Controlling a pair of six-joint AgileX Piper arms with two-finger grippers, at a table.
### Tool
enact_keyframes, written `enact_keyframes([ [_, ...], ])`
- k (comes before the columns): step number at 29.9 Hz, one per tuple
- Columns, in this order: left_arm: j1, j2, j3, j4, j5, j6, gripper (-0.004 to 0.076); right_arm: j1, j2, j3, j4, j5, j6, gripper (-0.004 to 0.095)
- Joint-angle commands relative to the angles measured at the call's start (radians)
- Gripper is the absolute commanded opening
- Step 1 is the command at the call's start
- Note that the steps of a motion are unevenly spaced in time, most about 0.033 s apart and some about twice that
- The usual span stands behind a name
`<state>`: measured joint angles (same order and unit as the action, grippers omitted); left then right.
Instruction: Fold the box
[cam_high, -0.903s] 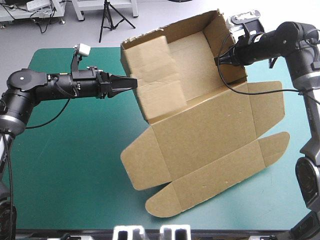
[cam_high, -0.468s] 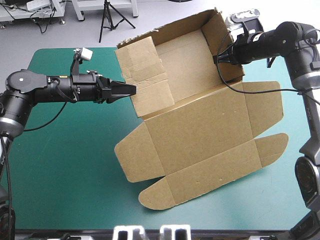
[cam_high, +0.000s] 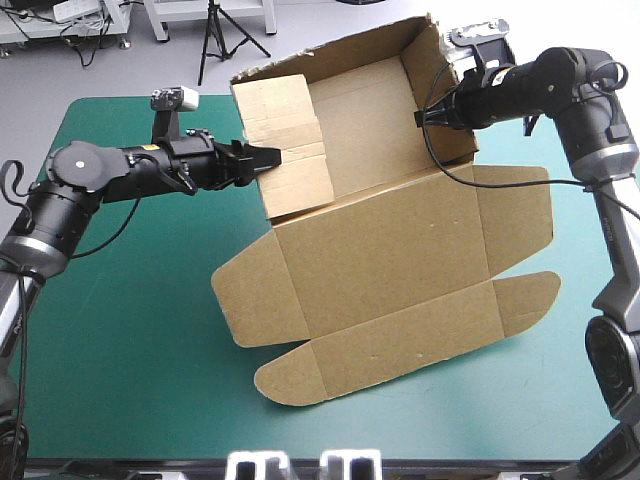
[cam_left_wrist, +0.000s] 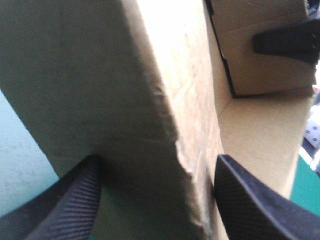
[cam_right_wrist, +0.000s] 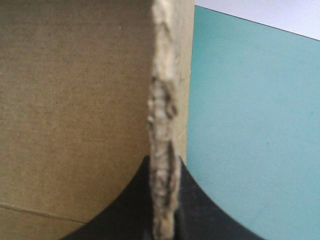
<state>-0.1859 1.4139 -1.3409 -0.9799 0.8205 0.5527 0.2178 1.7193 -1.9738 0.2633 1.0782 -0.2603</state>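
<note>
My left tool (cam_high: 268, 157) is open. Its black fingers (cam_left_wrist: 75, 200) stand apart on either side of the raised left wall of the brown cardboard box (cam_high: 390, 250), with the wall between them and not clamped. My right tool (cam_high: 425, 117) is all but closed on the raised right wall, with the ragged board edge pinched between its fingers. The box lies skewed across the middle and far part of the teal-green desk (cam_high: 130, 330). Its far half stands up as an open tray, and the lid panel and rounded flaps lie flat toward the near edge.
</note>
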Motion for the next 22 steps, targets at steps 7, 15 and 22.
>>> enact_keyframes([
  [7, -0.156, -0.037, -0.033, 0.456, -0.232, -0.47, 0.0465, 0.145, -0.041, -0.028, -0.066, -0.062, 0.157, -0.0017],
  [15, -0.159, -0.032, -0.033, 0.755, -0.234, -0.715, 0.0454, 0.186, -0.021, -0.028, -0.012, -0.079, 0.186, -0.0017],
  [22, -0.159, -0.012, -0.033, 0.789, -0.248, -0.783, 0.0325, 0.186, -0.021, -0.028, 0.011, -0.07, 0.186, -0.0018],
])
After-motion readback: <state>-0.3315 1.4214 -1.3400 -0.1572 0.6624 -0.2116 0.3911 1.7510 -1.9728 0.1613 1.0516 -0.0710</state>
